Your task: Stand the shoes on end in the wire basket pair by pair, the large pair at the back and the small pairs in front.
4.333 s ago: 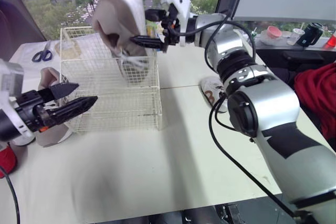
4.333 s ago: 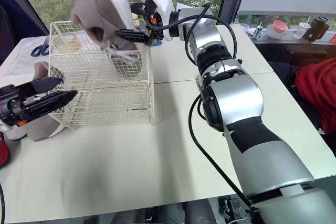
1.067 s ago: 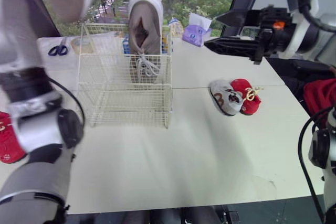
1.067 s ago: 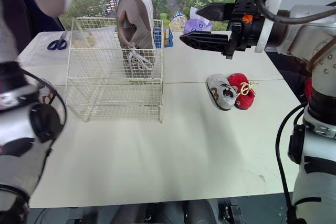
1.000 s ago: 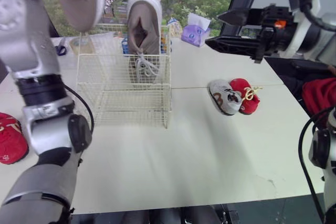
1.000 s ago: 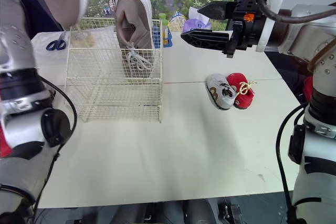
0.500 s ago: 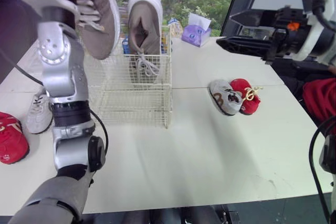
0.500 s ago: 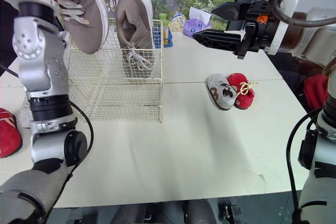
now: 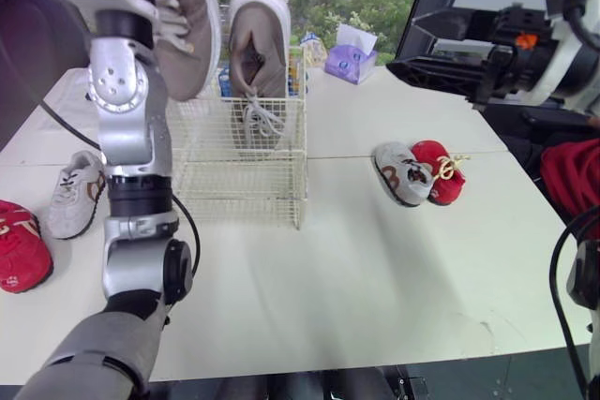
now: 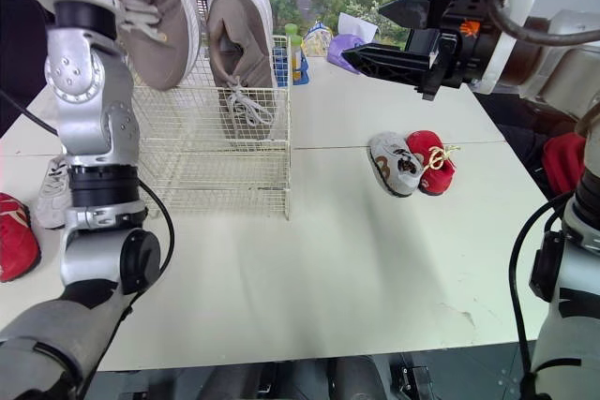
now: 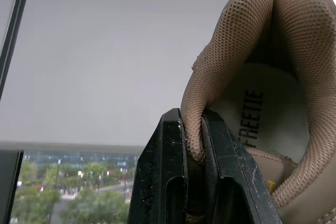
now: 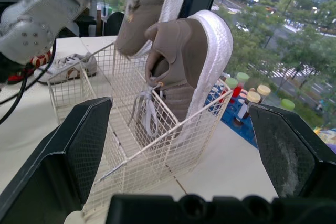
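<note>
Though tight in the left hand (image 11: pixel 192 125) — shoe (image 9: pixel 190 33) top off-frame.

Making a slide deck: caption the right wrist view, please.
Open right gripper faces the wire basket, one tan shoe on end inside, a second shoe held above it.

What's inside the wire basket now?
One large taupe shoe stands on end in the wire basket, back right corner. The left end effector holds its mate above it. The arm covers its left edge from the head camera.
</note>
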`<action>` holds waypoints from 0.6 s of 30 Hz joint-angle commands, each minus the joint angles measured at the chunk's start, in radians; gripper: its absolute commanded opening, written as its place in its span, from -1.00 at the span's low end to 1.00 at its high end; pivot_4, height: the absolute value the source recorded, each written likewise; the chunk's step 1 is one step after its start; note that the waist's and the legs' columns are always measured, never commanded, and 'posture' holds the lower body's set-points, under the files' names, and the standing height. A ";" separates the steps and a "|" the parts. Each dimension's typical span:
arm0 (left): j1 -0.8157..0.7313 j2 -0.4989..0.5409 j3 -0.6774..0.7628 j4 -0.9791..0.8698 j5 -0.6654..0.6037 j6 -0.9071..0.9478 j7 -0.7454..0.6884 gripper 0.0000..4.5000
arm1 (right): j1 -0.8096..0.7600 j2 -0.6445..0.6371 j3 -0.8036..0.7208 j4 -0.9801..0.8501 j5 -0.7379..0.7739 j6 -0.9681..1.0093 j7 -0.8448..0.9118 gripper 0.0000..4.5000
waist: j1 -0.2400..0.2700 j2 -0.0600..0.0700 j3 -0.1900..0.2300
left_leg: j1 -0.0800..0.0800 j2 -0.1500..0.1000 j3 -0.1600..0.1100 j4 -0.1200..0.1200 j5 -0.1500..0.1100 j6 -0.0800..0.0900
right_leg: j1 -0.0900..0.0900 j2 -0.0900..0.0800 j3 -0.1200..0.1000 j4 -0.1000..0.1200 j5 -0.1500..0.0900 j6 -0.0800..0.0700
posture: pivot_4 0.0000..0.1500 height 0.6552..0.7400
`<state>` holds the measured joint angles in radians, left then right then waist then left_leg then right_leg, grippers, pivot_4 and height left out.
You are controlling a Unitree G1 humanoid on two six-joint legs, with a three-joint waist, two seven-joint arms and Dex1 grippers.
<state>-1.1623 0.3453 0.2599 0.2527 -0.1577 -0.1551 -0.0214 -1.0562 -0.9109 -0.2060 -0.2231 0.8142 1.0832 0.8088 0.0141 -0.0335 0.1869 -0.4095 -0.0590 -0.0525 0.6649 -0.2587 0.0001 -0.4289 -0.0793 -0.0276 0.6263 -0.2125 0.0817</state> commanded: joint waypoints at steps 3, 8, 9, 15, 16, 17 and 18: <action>-0.079 0.003 -0.010 0.035 0.024 -0.146 -0.001 -0.99 | -0.015 0.006 -0.029 -0.017 0.020 -0.020 -0.014 1.00 | 0.000 0.000 0.000 | 0.000 0.000 0.000 0.000 0.000 0.001 | 0.000 0.000 0.000 -0.001 0.000 0.000 | 1.00 1.00; -0.023 -0.023 -0.028 0.112 0.083 -0.279 0.028 -0.99 | -0.031 -0.002 -0.039 -0.029 0.045 0.000 -0.031 1.00 | 0.001 0.000 0.000 | 0.000 0.000 0.000 0.000 0.000 0.000 | 0.001 0.000 0.000 -0.001 0.000 0.000 | 1.00 1.00; -0.002 -0.027 -0.025 0.136 0.099 -0.313 0.043 -0.99 | -0.045 -0.010 -0.045 -0.037 0.058 0.018 -0.042 1.00 | 0.001 0.000 0.000 | 0.000 0.000 0.000 0.000 0.000 0.000 | 0.001 0.000 0.000 0.000 0.000 0.000 | 1.00 1.00; 0.041 -0.041 -0.035 0.271 0.131 -0.461 0.061 -0.99 | -0.124 -0.034 -0.088 -0.056 0.161 0.130 -0.110 1.00 | 0.001 0.001 0.000 | -0.001 0.000 0.000 0.000 0.000 0.001 | -0.001 0.000 0.001 -0.001 0.000 0.000 | 1.00 1.00; 0.044 -0.045 -0.032 0.299 0.125 -0.473 0.059 -0.99 | -0.132 -0.033 -0.091 -0.055 0.172 0.142 -0.121 1.00 | 0.001 0.000 0.000 | -0.001 0.000 0.000 0.000 0.000 0.001 | -0.001 0.000 0.001 -0.001 0.000 0.000 | 1.00 1.00; 0.051 -0.045 -0.032 0.329 0.126 -0.485 0.057 -0.99 | -0.132 -0.033 -0.089 -0.058 0.177 0.152 -0.131 1.00 | 0.001 0.000 0.000 | -0.001 0.000 0.000 0.000 0.000 0.001 | 0.000 -0.001 0.001 -0.001 0.000 0.000 | 1.00 1.00; 0.056 -0.047 -0.030 0.350 0.119 -0.487 0.053 -0.99 | -0.129 -0.035 -0.088 -0.062 0.182 0.159 -0.137 1.00 | 0.001 0.001 0.000 | -0.001 0.000 0.000 0.000 -0.001 0.001 | 0.000 -0.001 0.001 -0.002 0.000 0.000 | 1.00 1.00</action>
<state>-1.0937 0.2944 0.2264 0.5985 -0.0324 -0.6010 0.0299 -1.1664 -0.9305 -0.2648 -0.2708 0.9764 1.2306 0.6910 0.0154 -0.0330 0.1868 -0.4103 -0.0591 -0.0522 0.6648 -0.2594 0.0012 -0.4286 -0.0807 -0.0264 0.6244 -0.2122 0.0821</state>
